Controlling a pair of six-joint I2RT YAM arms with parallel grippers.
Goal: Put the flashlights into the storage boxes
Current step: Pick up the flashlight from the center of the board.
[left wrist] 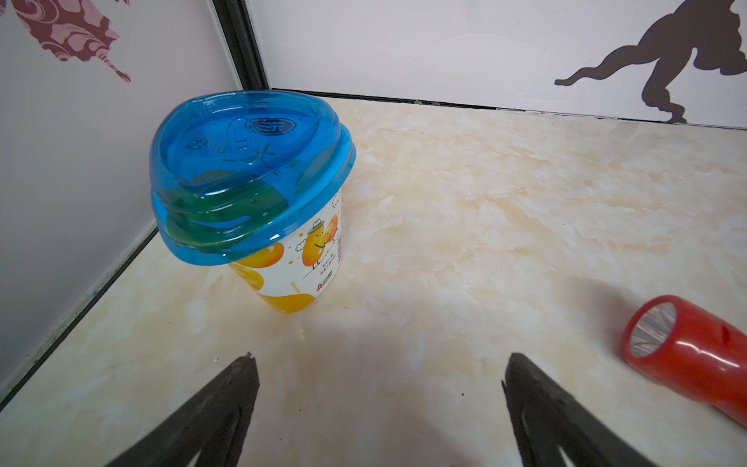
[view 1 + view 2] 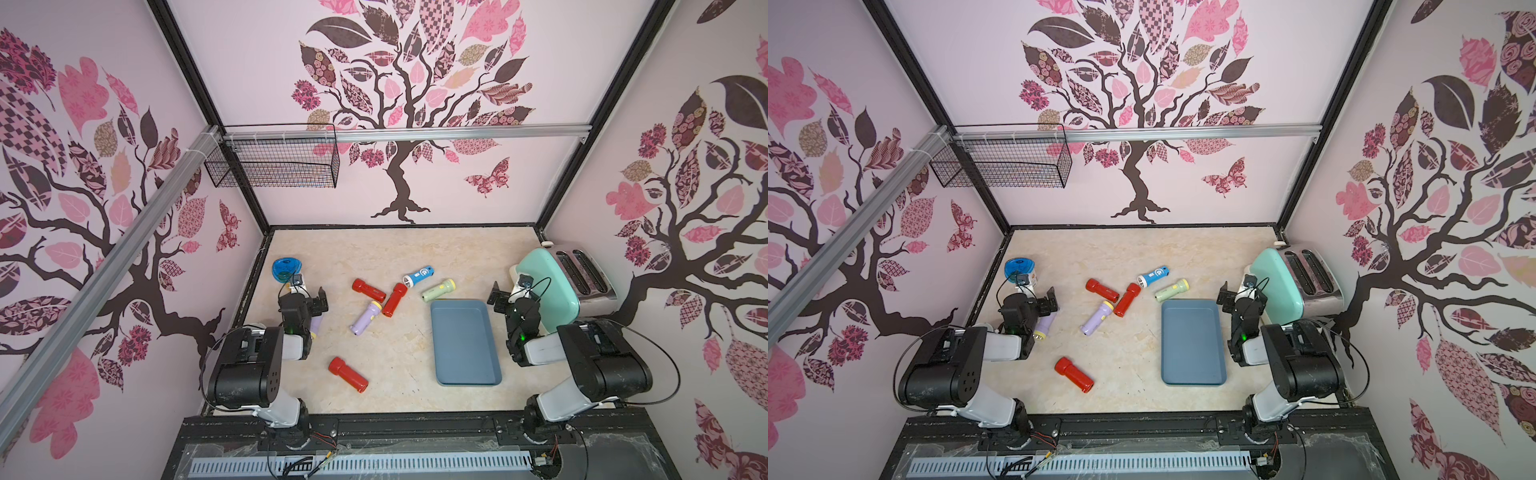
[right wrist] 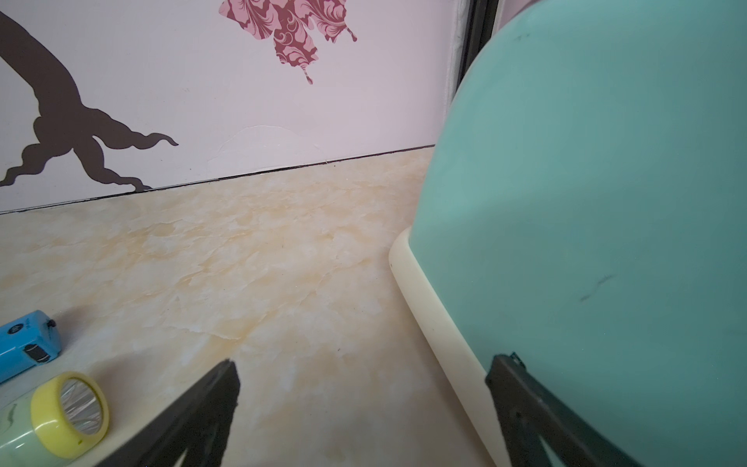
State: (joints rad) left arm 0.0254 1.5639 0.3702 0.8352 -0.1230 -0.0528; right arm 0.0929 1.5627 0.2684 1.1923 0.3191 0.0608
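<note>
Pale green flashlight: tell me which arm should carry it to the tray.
Right. The open right hand sits near the pale green flashlight and the blue tray; the left hand is far off, by the jar.

The blue tray (image 2: 1192, 345) lies on the surface (image 2: 1142, 245) beside the right gripper (image 2: 1237, 296). Past its far edge lie the green flashlight (image 2: 1171, 290) and the blue-and-white flashlight (image 2: 1153, 276). A red flashlight (image 2: 1102, 290), a second red flashlight (image 2: 1127, 299) and a lilac flashlight (image 2: 1097, 318) cluster mid-surface; a third red flashlight (image 2: 1074, 375) lies nearer the front. A second lilac flashlight (image 2: 1044, 326) lies partly under the left gripper (image 2: 1038, 297).

Blue-lidded jar (image 2: 286, 268) upright; mint toaster (image 2: 544, 282); wire basket (image 2: 274, 168)
</note>
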